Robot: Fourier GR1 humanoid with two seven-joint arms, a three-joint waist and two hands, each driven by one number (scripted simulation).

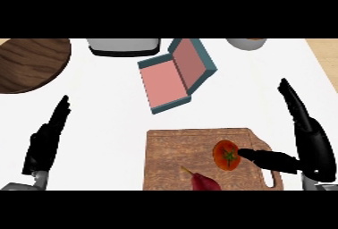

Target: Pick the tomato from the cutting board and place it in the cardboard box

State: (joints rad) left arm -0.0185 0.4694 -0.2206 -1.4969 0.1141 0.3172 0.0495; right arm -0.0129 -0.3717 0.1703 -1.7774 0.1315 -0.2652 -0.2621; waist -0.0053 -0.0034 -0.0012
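We see the tomato lying near the right edge of the cutting board, at the counter's near edge. Our right hand stands beside it, fingers straight, thumb tip touching the tomato, nothing grasped. The box lies open toward the far edge. Our left hand rests relaxed near the left edge.

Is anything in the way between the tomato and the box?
Nothing visible. The tomato lies on the board by the right hand; only bare counter separates it from the open box.
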